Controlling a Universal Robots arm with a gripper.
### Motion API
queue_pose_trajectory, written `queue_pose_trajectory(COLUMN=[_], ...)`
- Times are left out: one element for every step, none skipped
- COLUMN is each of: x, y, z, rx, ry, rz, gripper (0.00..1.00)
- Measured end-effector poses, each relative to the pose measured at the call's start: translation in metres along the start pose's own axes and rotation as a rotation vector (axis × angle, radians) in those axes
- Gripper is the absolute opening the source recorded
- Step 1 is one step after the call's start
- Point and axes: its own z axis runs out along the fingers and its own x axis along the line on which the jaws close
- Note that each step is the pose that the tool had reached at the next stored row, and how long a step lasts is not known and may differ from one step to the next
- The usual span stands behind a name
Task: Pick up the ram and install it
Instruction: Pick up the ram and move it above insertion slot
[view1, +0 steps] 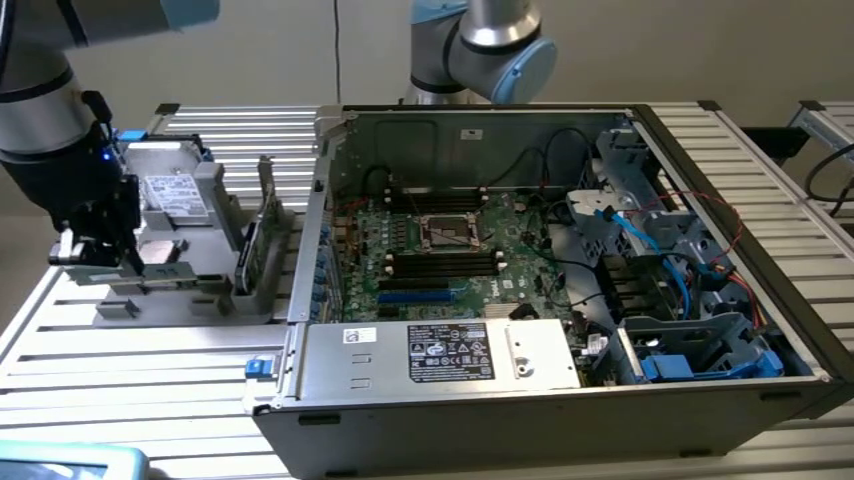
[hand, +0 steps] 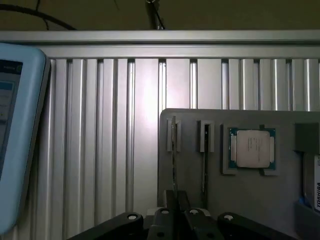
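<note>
1. Your end effector (hand: 175, 212) has its fingers almost together. The ram (hand: 172, 160) runs edge-on straight into the narrow gap between them, and I judge that to be a pinch on the stick's middle.
2. The ram is held on edge above its slot in the grey holder plate (hand: 240, 200). Its long axis leads directly away from the fingers, so grip and stick lie on one line. You can tell that it has left the slot.
3. Just beside it a second slot (hand: 205, 160) lies parallel. Further along the plate sits a processor (hand: 251, 148).
4. In the exterior view, your end effector (view1: 127, 268) is at the middle left of the frame, low over that holder on the worktop (view1: 134, 350).
5. The open computer case (view1: 534, 440) stands at centre and right. Its motherboard (view1: 454, 260) is well apart from the ram, toward the exterior view's right.
</note>
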Motion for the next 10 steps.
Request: queue_pose_trajectory(x=[0.0, 0.001, 0.001, 0.001, 0.002, 0.002, 0.003, 0.003, 0.004, 0.004], y=[0.0003, 0.0006, 0.001, 0.0014, 0.0017, 0.0019, 0.0022, 0.0024, 0.0027, 0.003], z=[-0.0044, -0.0089, -0.0135, -0.018, -0.0225, -0.027, -0.0314, -0.0359, -0.0406, -0.0453], rx=[0.0001, 0.0002, 0.0001, 0.0002, 0.0002, 0.0, 0.0001, 0.0, 0.0, 0.0], ry=[-0.0001, -0.0002, -0.0001, -0.0002, -0.0001, 0.0, -0.0002, -0.0003, -0.0003, -0.0003], rz=[0.0, 0.0, 0.0, 0.0, 0.0, 0.001, 0.003, 0.003, 0.004, 0.004], gripper=[0.14, 0.14, 0.14, 0.14, 0.14, 0.14, 0.14, 0.14, 0.14, 0.14])
